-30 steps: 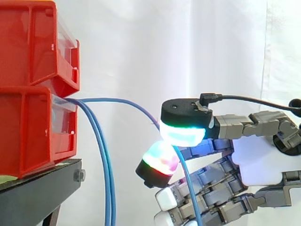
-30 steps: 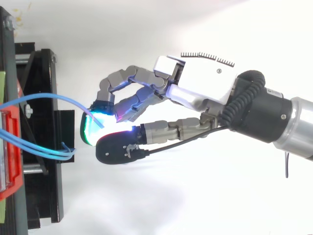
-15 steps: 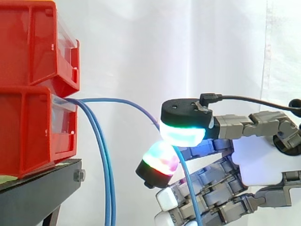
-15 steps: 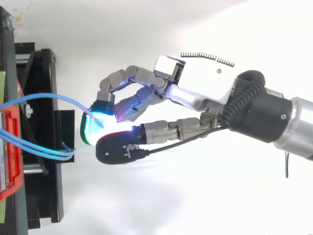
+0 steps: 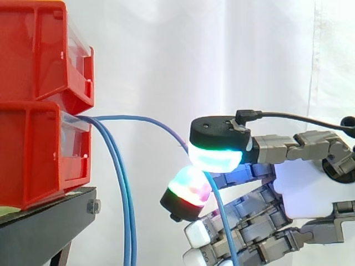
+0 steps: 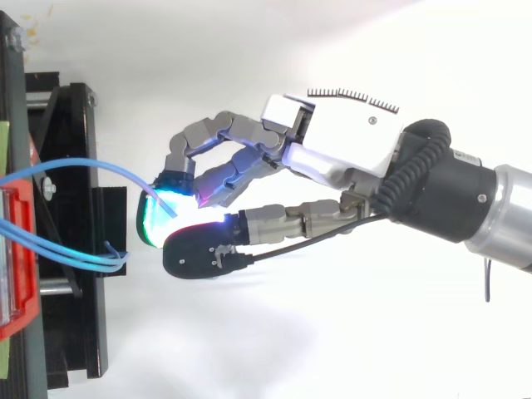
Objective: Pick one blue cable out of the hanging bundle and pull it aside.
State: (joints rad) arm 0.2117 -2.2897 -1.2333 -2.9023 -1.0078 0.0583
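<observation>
Pinching one blue cable point(image 5: 145, 118) between two glowing pads point(image 5: 215, 158), the hand point(image 5: 304, 189) is closed on it. The strand arches out of the lower red bin point(image 5: 33, 149), well beyond the fingertips, reaches the pinch, then drops straight down in front of the curled lower fingers. The other two strands of the hanging bundle point(image 5: 126, 194) fall close beside the black stand point(image 5: 44, 224), apart from the hand and from the picked strand. From above, the held cable meets the cyan-lit pad at the front of the hand.

I judge the picking step done and the pulling aside the step in hand, since the chosen strand already stands clear of the others. The next move calls for carrying the hand away from the bins with a firm pinch. The cable is thin and looks smooth, so it could slide through the pads if the grip eases — and its end in the bin will draw taut once the slack runs out.
</observation>
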